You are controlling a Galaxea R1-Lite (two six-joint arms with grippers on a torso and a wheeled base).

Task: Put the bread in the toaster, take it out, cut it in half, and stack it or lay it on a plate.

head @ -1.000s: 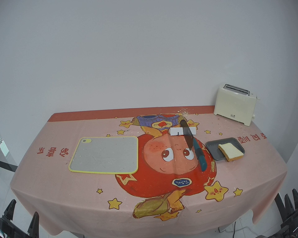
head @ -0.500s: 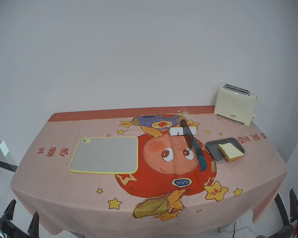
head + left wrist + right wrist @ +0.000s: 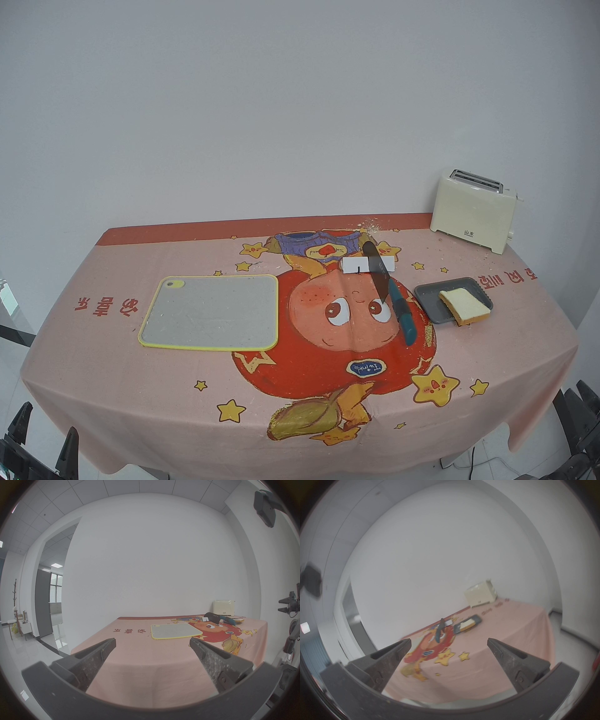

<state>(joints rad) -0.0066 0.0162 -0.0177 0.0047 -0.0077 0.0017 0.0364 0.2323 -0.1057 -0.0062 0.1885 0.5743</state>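
Note:
A slice of bread (image 3: pixel 465 305) lies on a dark grey plate (image 3: pixel 430 297) at the table's right side. The cream toaster (image 3: pixel 474 209) stands at the far right corner, slots up. A blue-handled knife (image 3: pixel 394 297) leans on a white rest (image 3: pixel 356 265) beside the plate. A grey cutting board (image 3: pixel 212 311) with a yellow rim lies on the left. My left gripper (image 3: pixel 45 432) hangs open below the near left corner, well short of the board (image 3: pixel 175 630). My right gripper (image 3: pixel 449 641) is open off the near right corner, facing the bread (image 3: pixel 467 623) and toaster (image 3: pixel 480 594).
A pink cartoon tablecloth (image 3: pixel 312 387) covers the table and hangs over its near edge. A white wall stands close behind the toaster. Crumbs are scattered near the far edge (image 3: pixel 374 226). The cloth between the board and the knife is bare.
My right gripper has shifted and turned a little at the near right corner. The left gripper and everything on the table stay where they were.

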